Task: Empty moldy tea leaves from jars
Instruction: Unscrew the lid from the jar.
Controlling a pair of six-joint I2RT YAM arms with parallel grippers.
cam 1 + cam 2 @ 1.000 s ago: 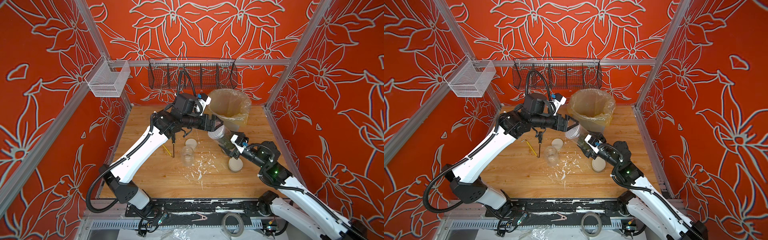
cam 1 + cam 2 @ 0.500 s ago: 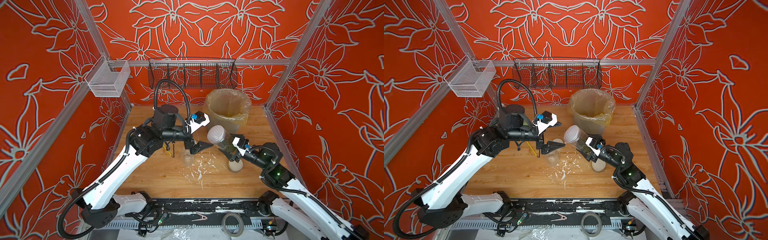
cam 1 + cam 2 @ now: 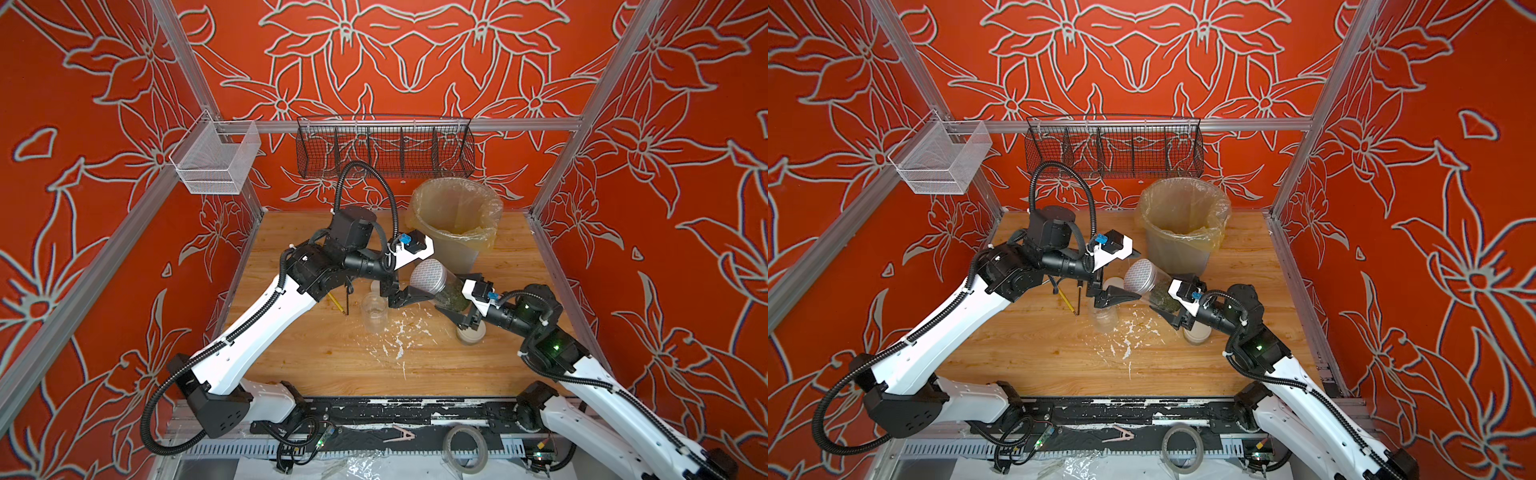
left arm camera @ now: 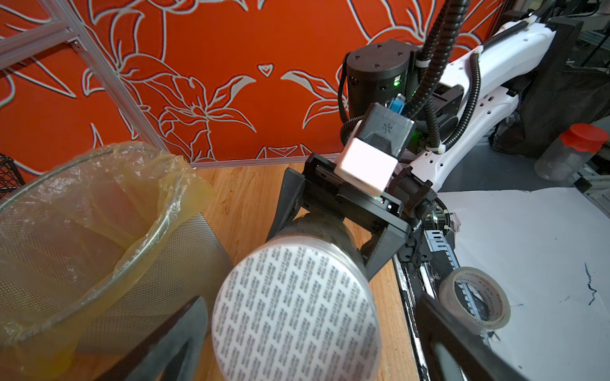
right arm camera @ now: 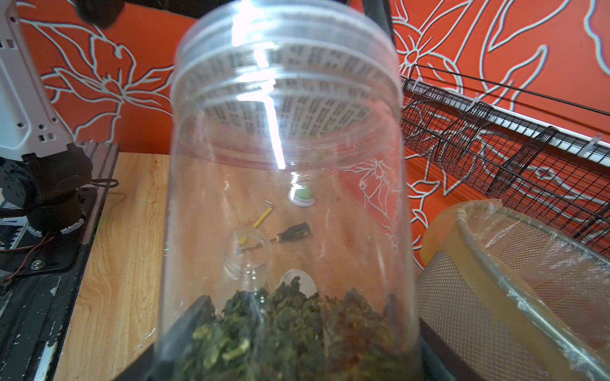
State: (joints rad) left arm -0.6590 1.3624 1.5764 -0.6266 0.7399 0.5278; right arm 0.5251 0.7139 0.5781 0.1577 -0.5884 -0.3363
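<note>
The right tool [image 3: 457, 297] is clenching a clear jar [image 3: 442, 286] around its lower half, holding it tilted above the table [image 3: 332, 361] just in front of the lined bin [image 3: 463, 257] — its white dotted lid [image 4: 297, 316] is pointing toward the left arm. Moldy tea leaves [image 5: 290, 326] are lying heaped at the jar's base (dark olive crumbs against the wall). The left tool [image 3: 1133, 274] is hovering with its jaws spread wide on either side of that lid, gripping nothing. A lidless empty jar [image 3: 374, 311] is standing nearby, and a cream-lidded jar [image 3: 471, 334] is sitting beneath the right tool.
</note>
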